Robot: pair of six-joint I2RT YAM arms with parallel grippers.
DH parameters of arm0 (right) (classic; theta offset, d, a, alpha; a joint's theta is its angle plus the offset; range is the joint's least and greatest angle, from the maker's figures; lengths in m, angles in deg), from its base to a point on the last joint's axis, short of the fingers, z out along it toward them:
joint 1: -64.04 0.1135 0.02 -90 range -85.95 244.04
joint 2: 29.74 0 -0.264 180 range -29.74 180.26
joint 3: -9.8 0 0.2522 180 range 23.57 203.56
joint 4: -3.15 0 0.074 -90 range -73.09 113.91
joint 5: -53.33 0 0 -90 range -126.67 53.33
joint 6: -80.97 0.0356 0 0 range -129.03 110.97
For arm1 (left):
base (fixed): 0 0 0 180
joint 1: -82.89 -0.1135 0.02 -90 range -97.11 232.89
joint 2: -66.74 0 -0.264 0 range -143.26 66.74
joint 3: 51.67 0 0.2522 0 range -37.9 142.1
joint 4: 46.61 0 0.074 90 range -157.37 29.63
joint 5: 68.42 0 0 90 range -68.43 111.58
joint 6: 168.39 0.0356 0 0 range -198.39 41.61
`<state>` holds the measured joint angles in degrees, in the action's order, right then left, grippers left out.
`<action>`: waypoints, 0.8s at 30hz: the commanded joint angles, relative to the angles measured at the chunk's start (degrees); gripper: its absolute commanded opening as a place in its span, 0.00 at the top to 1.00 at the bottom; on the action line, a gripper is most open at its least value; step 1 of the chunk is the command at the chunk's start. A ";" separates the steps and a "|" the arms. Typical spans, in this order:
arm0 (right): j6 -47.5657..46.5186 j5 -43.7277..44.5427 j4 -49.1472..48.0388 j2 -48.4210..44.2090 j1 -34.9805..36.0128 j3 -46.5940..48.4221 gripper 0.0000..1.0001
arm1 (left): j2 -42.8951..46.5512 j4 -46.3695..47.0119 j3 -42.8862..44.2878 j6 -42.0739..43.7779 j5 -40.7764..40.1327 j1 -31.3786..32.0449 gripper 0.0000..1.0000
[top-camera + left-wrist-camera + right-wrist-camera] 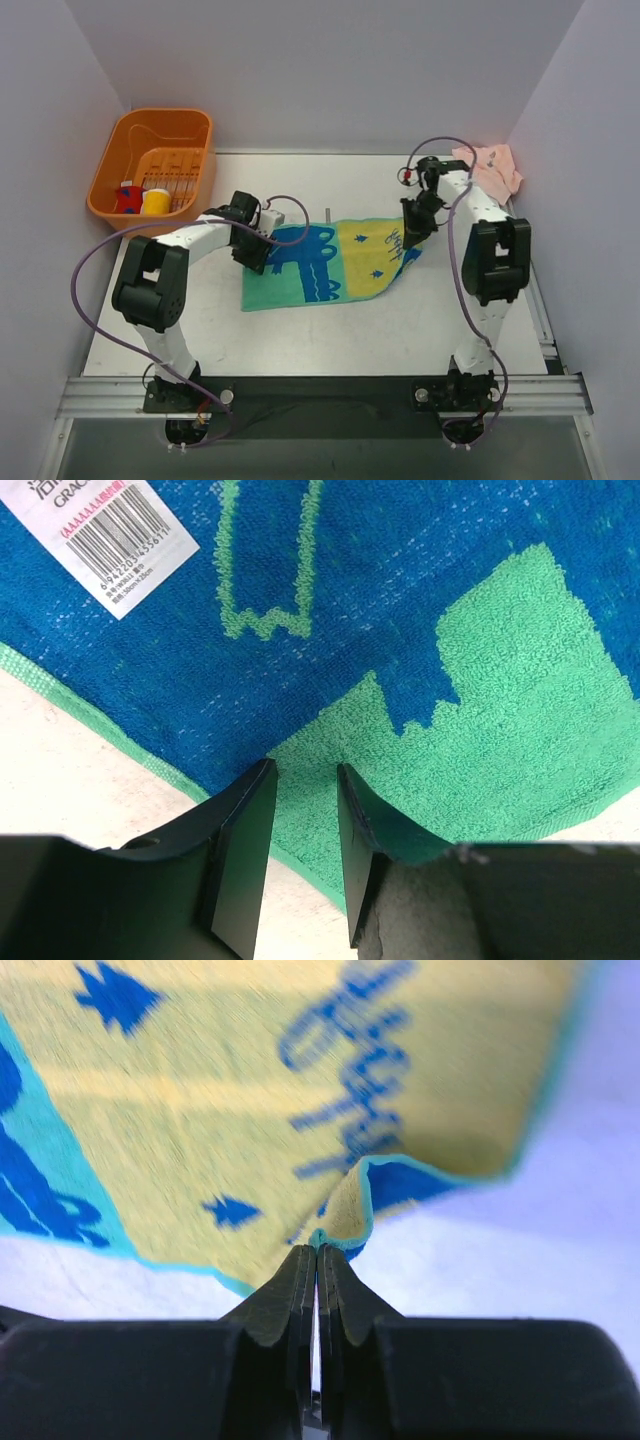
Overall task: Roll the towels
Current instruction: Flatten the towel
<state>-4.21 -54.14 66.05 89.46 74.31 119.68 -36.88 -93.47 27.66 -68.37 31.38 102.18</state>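
We take this for a robotics lab cell: a white table (330,330) boxed by plain pale walls (330,70), a metal rail (320,395) at its near edge holding cabled left arm (160,280) and right arm (495,260), an orange basket (110,165) at its far-left corner.

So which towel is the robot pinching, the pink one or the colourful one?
The colourful towel, spread out in the middle. The right claw is pinched shut on its yellow edge. The pink towel lies crumpled in the far right corner, untouched.
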 commanded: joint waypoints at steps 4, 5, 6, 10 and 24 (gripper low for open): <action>-9.72 -0.81 6.05 -15.12 -6.39 -14.53 1.00 | -2.73 -0.56 0.36 0.00 -2.60 -1.71 0.59; -10.70 -0.55 6.05 -16.09 -7.61 -17.08 1.00 | -2.73 -0.56 0.36 0.17 -2.42 -1.80 0.59; -11.67 0.24 5.88 -17.41 -8.06 -19.19 1.00 | -2.73 -0.56 0.45 0.43 -2.42 -1.80 0.59; -13.43 0.16 4.47 -18.21 -9.65 -26.67 1.00 | -3.00 -0.47 1.15 1.23 -1.89 -1.97 0.59; -15.72 -4.75 4.29 -24.08 -10.09 -25.71 0.64 | 9.55 -6.98 1.95 7.55 11.55 -4.08 0.49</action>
<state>-18.55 -55.87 67.04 71.47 64.65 92.62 -36.64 -97.88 31.48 -64.00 36.67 98.55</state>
